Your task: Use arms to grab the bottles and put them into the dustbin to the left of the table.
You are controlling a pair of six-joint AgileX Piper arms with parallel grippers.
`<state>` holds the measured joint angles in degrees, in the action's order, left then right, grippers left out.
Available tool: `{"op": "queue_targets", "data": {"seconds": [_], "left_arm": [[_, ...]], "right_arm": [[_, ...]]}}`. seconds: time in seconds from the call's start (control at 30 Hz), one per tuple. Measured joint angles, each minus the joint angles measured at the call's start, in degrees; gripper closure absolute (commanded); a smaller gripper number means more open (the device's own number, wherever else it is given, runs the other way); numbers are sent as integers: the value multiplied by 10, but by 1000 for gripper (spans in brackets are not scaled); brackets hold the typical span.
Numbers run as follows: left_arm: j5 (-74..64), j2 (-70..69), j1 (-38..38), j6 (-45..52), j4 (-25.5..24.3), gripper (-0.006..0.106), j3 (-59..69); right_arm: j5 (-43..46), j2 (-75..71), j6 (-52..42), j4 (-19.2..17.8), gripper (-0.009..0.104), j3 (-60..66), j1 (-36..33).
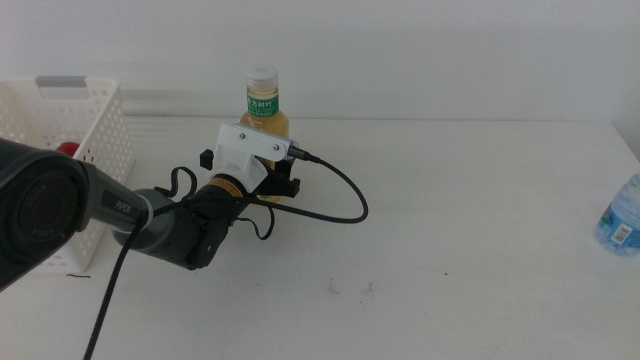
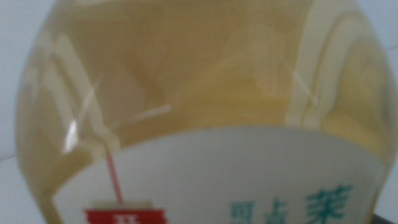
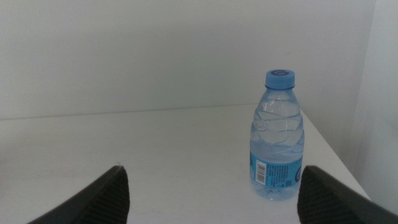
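Behind left gripper [image 1: 262, 172], tea bottle [image 1: 264, 105] half-hidden

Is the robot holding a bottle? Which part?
Cannot tell. The left pincer is right at the lower body of the tea bottle, grip hidden. The right pincer holds nothing.

Wall [image 1: 450, 50]: plain white, unmarked, running behind the far edge of the surface. Surface [image 1: 470, 230]: flat, white, matte, a few tiny dark specks toward the near side. Light: even, diffuse, soft shadows only.
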<state>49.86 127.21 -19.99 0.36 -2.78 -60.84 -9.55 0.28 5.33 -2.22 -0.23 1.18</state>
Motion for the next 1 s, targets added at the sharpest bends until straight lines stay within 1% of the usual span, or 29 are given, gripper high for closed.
{"op": "queue_targets", "data": {"seconds": [0.03,0.1,0.17,0.23,0.37,0.47,0.5,0.53,0.6,0.63,0.7,0.77,0.93,1.0], "left_arm": [[2,-3,0,0,-4,76,5],[3,-17,0,0,-13,90,23],[-9,-43,0,0,-21,102,56],[-27,-81,0,0,-28,102,97],[-69,-183,0,-4,-24,102,167],[-153,-277,0,-12,-25,102,199],[-206,-312,0,-26,-26,102,199],[-286,-348,0,-48,-31,102,194],[-432,-405,0,-88,-52,102,168],[-510,-429,0,-99,-62,102,148],[-632,-460,1,-95,-66,102,100],[-730,-471,9,-55,-42,102,44],[-934,-462,77,93,77,102,-105],[-985,-449,112,131,106,102,-147]], "right_arm": [[0,0,0,0,7,0,0],[0,0,0,0,7,0,0],[0,0,0,0,7,0,0],[0,0,0,0,7,0,0],[0,0,0,0,7,0,0],[0,0,0,0,7,0,0],[0,0,0,0,7,0,0],[0,0,0,0,7,0,0],[0,0,0,0,7,0,0],[0,0,0,0,7,0,0],[0,0,0,0,7,0,0],[0,0,0,0,7,0,0],[0,0,0,0,7,0,0],[0,0,0,0,7,0,0]]}}
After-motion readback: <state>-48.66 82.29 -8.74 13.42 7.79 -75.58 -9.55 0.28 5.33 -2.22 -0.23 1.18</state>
